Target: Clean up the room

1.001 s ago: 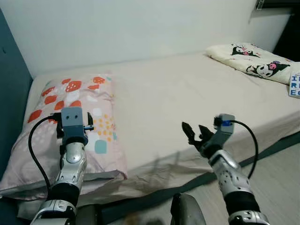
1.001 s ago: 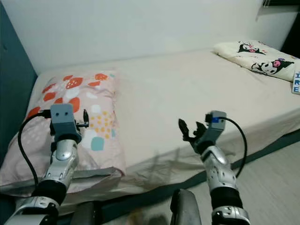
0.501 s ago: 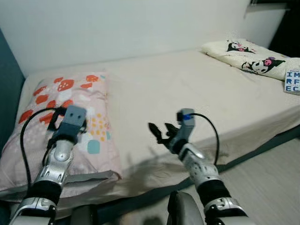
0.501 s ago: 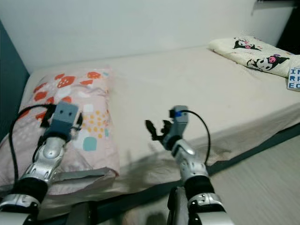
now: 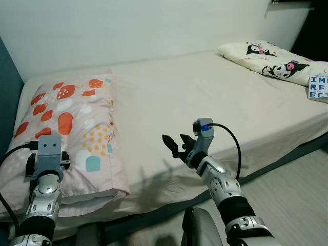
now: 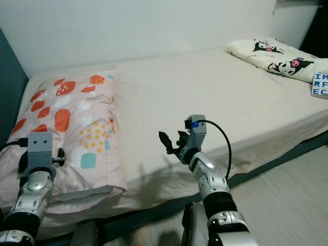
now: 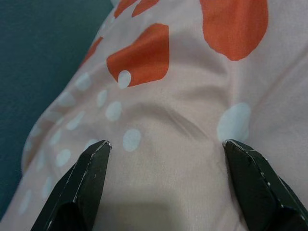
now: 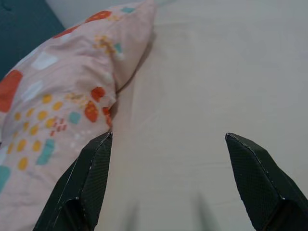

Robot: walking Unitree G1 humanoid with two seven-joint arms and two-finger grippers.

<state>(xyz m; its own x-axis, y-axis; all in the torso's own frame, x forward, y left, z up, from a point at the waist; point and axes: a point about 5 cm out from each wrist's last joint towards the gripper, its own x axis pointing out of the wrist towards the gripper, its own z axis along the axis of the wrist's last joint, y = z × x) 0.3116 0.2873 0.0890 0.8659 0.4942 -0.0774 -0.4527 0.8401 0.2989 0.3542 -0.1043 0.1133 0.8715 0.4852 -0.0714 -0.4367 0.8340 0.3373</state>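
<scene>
While the bed (image 5: pixel 205 97) with its beige sheet takes up most of the scene, the likely thing to tidy is the pink pillow (image 5: pixel 72 133) with orange and teal spots, lying at the robot's left end of the mattress beside the teal wall (image 5: pixel 6 77). A second pillow (image 5: pixel 266 59), cream with a black-and-pink cartoon print, lies at the far right end, and a small printed card (image 5: pixel 318 87) sits just beside it.

The pink pillow looks soft, light and floppy; it should sag if lifted by one corner, so taking hold at both short ends, or pinching a fold of the case near each edge, seems the safer grip. The fabric is probably a little slippery.

The left gripper (image 7: pixel 166 163) presses into the pillow's near part, its fingers (image 7: pixel 84 185) spread wide with only fabric between them. The right gripper (image 5: pixel 174 146) is raised over the bare sheet near the mattress edge, fingers likewise apart and pointed toward the pillow's inner side.
</scene>
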